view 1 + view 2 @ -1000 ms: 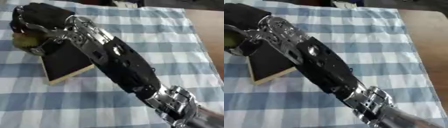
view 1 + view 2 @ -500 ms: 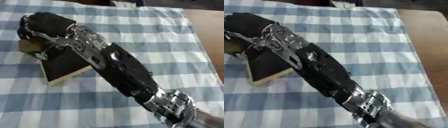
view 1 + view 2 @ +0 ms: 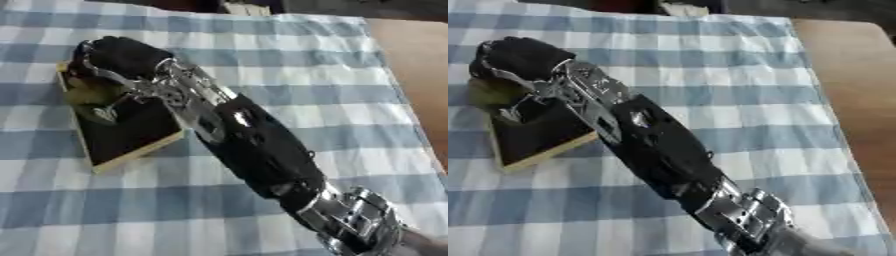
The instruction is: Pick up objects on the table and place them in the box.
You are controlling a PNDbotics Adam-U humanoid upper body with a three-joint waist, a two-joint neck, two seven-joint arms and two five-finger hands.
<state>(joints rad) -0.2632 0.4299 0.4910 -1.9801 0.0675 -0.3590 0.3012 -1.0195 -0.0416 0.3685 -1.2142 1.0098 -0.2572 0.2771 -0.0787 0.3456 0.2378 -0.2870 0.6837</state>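
right hand | curled on yellow-green object (over box)

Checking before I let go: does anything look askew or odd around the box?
The box lies askew to the checked cloth, corner toward the camera. The right hand is curled round a yellow-green object over it. Nothing spilled.

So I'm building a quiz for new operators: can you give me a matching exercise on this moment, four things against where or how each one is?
Things:
1. black right hand
2. shallow box with dark inside and pale wooden rim
3. yellow-green rounded object
4. bare brown tabletop

Place or state:
A. along the view's right edge
B. fingers curled, above the box's far end
C. under the curled fingers
D. lying on the checked cloth, left of middle

Pairs: 1-B, 2-D, 3-C, 4-A
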